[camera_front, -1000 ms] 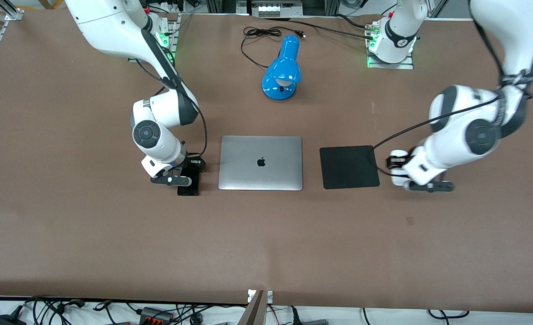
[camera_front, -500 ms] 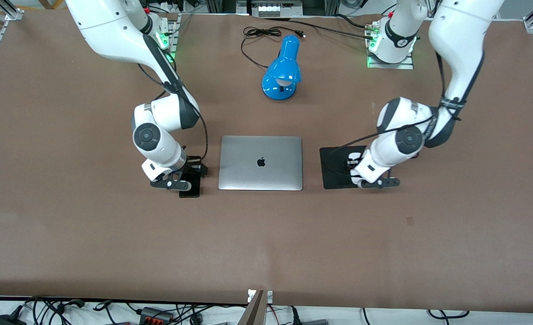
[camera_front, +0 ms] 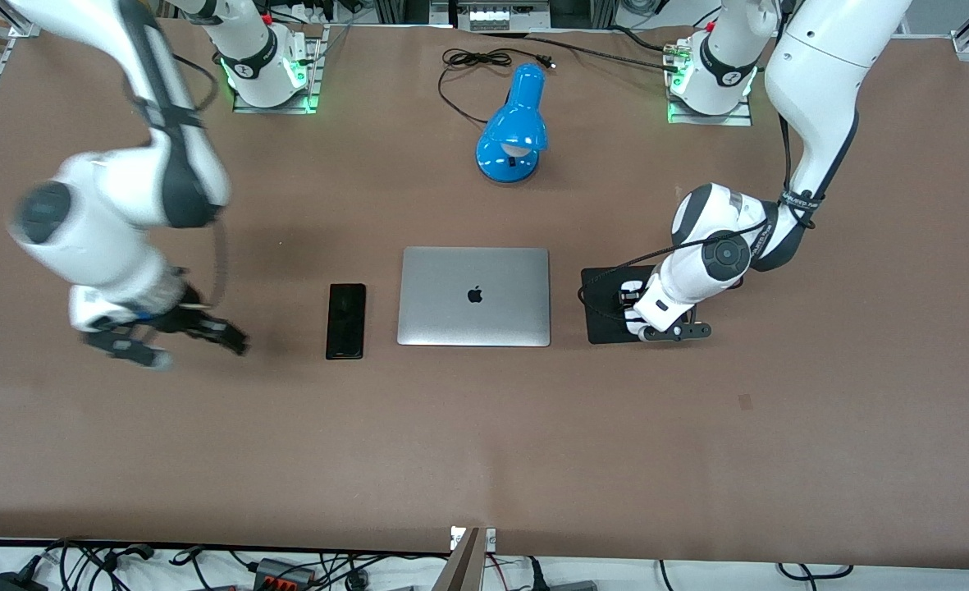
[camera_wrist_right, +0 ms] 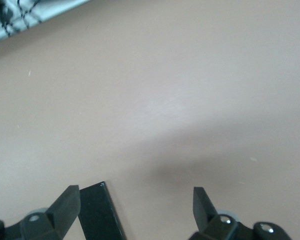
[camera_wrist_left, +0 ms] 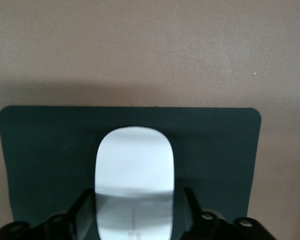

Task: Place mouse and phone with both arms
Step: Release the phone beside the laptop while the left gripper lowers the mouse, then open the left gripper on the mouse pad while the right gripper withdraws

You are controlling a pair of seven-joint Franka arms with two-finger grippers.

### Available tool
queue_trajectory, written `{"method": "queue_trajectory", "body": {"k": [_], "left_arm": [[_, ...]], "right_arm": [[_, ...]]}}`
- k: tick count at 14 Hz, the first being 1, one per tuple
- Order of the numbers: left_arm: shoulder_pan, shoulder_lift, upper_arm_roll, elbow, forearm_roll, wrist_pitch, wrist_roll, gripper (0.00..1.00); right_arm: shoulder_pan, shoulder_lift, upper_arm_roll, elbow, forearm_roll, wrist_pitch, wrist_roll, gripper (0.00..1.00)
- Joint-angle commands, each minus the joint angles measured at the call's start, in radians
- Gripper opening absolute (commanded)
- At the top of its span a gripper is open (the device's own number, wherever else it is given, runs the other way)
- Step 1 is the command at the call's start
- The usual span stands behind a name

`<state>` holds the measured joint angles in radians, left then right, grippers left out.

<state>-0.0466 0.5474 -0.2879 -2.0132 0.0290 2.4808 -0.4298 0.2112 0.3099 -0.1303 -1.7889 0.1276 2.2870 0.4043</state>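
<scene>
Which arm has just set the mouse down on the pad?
Left. Its claw is opening around the mouse on the mouse pad; the right claw is open, away from the phone.

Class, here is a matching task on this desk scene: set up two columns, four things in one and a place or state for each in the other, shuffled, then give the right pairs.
Things:
1. phone
2. mouse
3. lamp
4. right gripper

Places or states:
A. between the left gripper's fingers, on the mouse pad
B. blue, near the arms' bases
C. open, holding nothing, over bare table
D. flat on the table beside the laptop, toward the right arm's end

Pairs: 1-D, 2-A, 3-B, 4-C
</scene>
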Motion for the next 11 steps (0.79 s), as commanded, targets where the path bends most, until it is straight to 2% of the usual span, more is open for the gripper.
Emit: {"method": "queue_trajectory", "body": {"k": [1, 3, 6, 8, 9, 11], "left_arm": [[0.004, -0.046, -0.002, 0.017, 0.012, -0.058, -0.021, 1.0], [0.01, -0.092, 0.003, 0.101, 0.012, -0.194, -0.02, 1.0], [0.013, -0.1, 0.007, 0.34, 0.022, -0.516, -0.013, 1.0], [0.013, -0.1, 0.003, 0.476, 0.055, -0.675, -0.01, 1.0], [0.005, -0.1, -0.002, 0.529, 0.058, -0.725, -0.01, 1.0], [0.01, -0.121, -0.01, 0.565, 0.063, -0.822, 0.037, 1.0]], "right_arm": [[-0.027, -0.072, -0.015, 0.034, 0.033, -0.111, -0.005, 1.0], [-0.035, -0.162, -0.023, 0.04, 0.015, -0.228, -0.016, 1.0], [-0.038, -0.247, -0.038, 0.084, 0.011, -0.441, 0.01, 1.0], [-0.041, -0.317, -0.037, 0.06, -0.108, -0.483, -0.004, 1.0], [-0.039, -0.36, -0.037, -0.002, -0.156, -0.474, -0.013, 1.0], [-0.041, -0.409, -0.037, -0.07, -0.18, -0.446, -0.076, 1.0]]}}
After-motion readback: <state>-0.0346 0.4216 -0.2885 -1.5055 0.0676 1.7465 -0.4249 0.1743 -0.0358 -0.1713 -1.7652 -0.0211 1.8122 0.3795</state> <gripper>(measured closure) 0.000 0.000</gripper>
